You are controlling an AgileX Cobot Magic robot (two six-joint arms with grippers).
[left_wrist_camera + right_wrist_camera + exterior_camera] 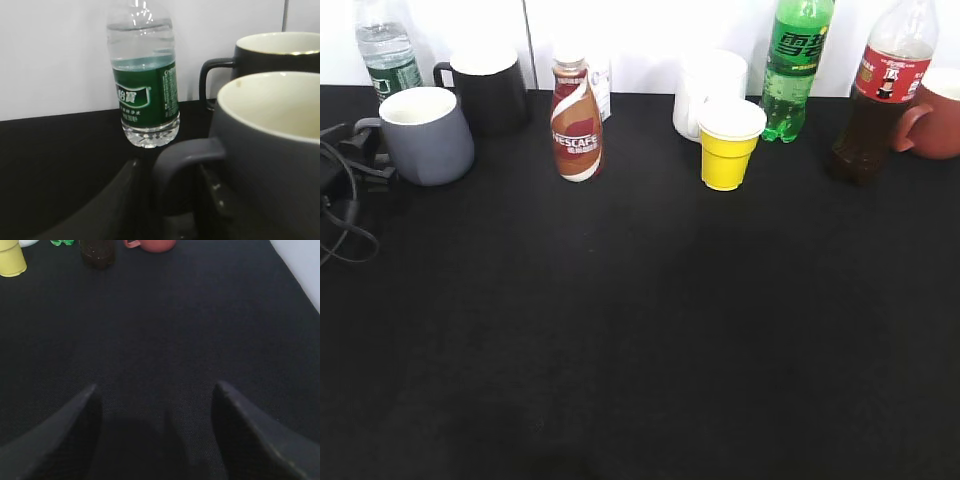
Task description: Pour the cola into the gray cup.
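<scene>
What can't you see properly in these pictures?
- Tall clear cola bottle with red label: its cap is cut off by the top edge in the exterior view; the right wrist view shows only its dark base.
- Rounded blue-gray ceramic mug: in the left wrist view the right edge crops it.
- Left gripper: dark and blurred, so open or shut is unclear.
- White cup: partly hidden behind the yellow plastic cup.

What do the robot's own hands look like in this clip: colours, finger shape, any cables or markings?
The right hand has two matte black fingers tapering to blunt points, with no markings visible. Of the left hand, only dark, smooth, curved finger parts show in its wrist view. At the exterior view's left edge it appears black, with black cables looping beside it.
</scene>
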